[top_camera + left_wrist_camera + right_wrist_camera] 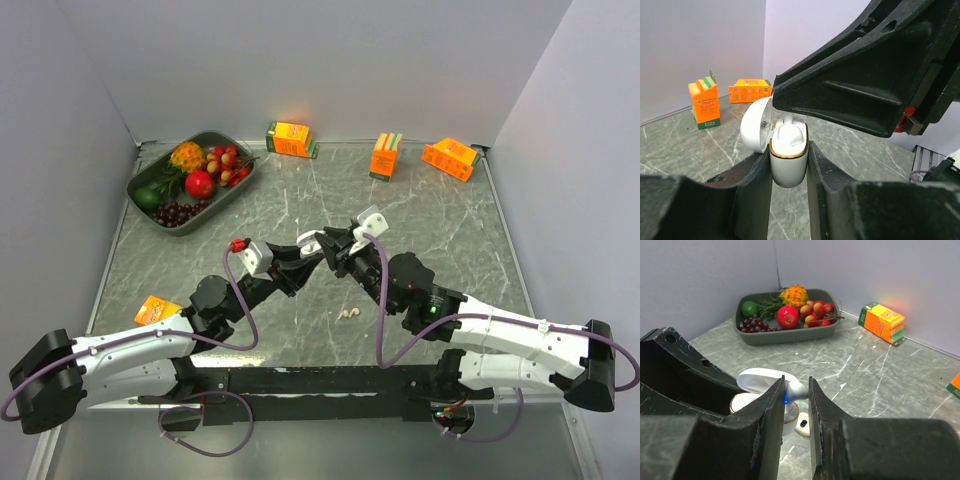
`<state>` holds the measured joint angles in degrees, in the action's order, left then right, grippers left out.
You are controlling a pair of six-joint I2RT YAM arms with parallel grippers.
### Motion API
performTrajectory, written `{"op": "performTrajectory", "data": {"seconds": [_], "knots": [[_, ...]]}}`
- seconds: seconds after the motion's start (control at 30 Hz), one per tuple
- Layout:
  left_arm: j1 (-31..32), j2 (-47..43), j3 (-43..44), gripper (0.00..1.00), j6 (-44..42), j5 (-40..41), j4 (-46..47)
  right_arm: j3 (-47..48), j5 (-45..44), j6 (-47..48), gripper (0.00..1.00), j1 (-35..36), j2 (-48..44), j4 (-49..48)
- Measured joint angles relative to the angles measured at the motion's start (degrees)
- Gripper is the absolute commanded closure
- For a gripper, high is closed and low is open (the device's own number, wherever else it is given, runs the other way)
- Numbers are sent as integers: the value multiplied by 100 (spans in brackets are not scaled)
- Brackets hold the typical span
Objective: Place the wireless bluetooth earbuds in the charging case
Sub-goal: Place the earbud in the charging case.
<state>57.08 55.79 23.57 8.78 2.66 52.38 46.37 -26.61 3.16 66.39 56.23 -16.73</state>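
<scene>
Above the middle of the tabletop (450,235) the two arms meet tip to tip. The left gripper (788,152) is clamped on the charging case (788,172), held upright with its lid (756,127) swung open. The right gripper (797,386) is pinched on an earbud (796,389) right over the open case. Two loose earbuds (348,314) lie together on the bare marble, toward the near edge and apart from both grippers. A fruit tray (131,186) fills the far left corner. Three orange cartons (291,139) stand along the far edge, and a fourth carton (157,310) lies by the left edge beside the left arm. From the top camera the black fingers and cables crowd over the meeting point, so only a scrap of white shows there. Whether the earbud is seated cannot be told from that view. The left wrist camera shows the gold-rimmed mouth of the case with a white rounded body sitting in it. It also shows a thin white stem rising behind the right arm's finger (840,95), which blocks everything above. The right wrist camera shows a blue light on the pinched earbud. Below that lies a small white piece (802,424) on the marble just beside the case, too small to identify.
</scene>
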Motion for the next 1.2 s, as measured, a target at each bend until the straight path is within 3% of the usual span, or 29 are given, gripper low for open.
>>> {"op": "performTrajectory", "data": {"seconds": [0.5, 0.97, 1.2], "knots": [[4, 0, 7, 99, 9, -44, 7, 0, 240, 44, 57, 0, -168, 221], [0, 131, 24, 99, 7, 24, 57, 175, 422, -31, 42, 46, -308, 573], [0, 146, 24, 99, 7, 22, 131, 435, 407, -74, 39, 59, -487, 678]]}}
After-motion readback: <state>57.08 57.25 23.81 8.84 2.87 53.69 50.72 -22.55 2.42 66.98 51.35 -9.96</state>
